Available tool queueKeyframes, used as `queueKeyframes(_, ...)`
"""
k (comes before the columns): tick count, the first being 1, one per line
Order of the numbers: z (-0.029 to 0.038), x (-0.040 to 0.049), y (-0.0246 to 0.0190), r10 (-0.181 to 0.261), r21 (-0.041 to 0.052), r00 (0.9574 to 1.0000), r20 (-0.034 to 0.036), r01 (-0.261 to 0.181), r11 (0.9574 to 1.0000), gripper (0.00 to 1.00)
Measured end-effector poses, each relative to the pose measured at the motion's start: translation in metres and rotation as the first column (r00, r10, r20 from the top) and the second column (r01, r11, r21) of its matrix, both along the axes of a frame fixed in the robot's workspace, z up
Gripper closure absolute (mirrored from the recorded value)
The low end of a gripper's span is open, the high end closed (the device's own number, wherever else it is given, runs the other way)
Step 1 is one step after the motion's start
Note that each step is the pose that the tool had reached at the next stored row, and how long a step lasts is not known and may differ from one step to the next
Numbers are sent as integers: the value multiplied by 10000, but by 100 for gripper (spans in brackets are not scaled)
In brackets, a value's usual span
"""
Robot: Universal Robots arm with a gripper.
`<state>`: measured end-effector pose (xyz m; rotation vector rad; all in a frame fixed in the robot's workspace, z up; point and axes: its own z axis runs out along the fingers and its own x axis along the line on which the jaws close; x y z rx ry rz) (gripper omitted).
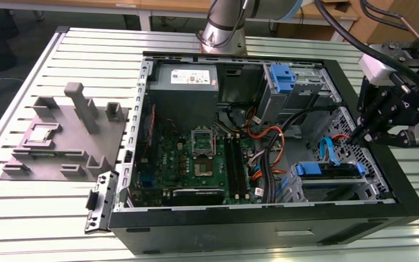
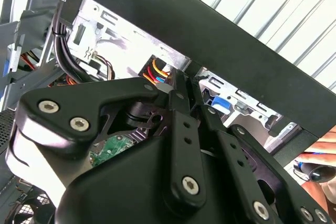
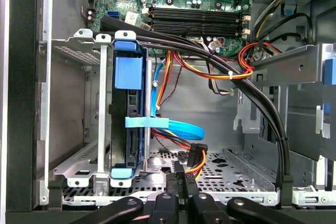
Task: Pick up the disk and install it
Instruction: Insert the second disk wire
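The disk sits in its blue bracket inside the lower drive cage, at the exterior view's right of the open computer case. In the first wrist view the disk stands on edge between the cage's metal rails, a blue cable beside it. My gripper hangs inside the case, above and apart from the disk, near the orange cables. Its fingertips lie close together with something between them. The second wrist view has the gripper nearly shut, below the case's black wall.
A second blue bracket sits in the upper bay. Black cable bundles and orange wires cross the space beside the cage. The motherboard fills part of the case floor. A grey fixture lies on the slatted table. A person's hand is outside the case.
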<state>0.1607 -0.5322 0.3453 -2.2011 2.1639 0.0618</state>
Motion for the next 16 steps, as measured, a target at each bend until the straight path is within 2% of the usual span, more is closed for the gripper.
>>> queueKeyframes(4,-2,-7,1,1,3,10000,2,-1,10000,83)
queueKeyframes(9,-1,-107,-9,1,0,10000,54,-1,10000,83)
queueKeyframes(11,0,-124,-33,1,-1,10000,99,-1,10000,83)
queueKeyframes(16,-2,-168,-123,2,0,9997,254,-2,10000,83)
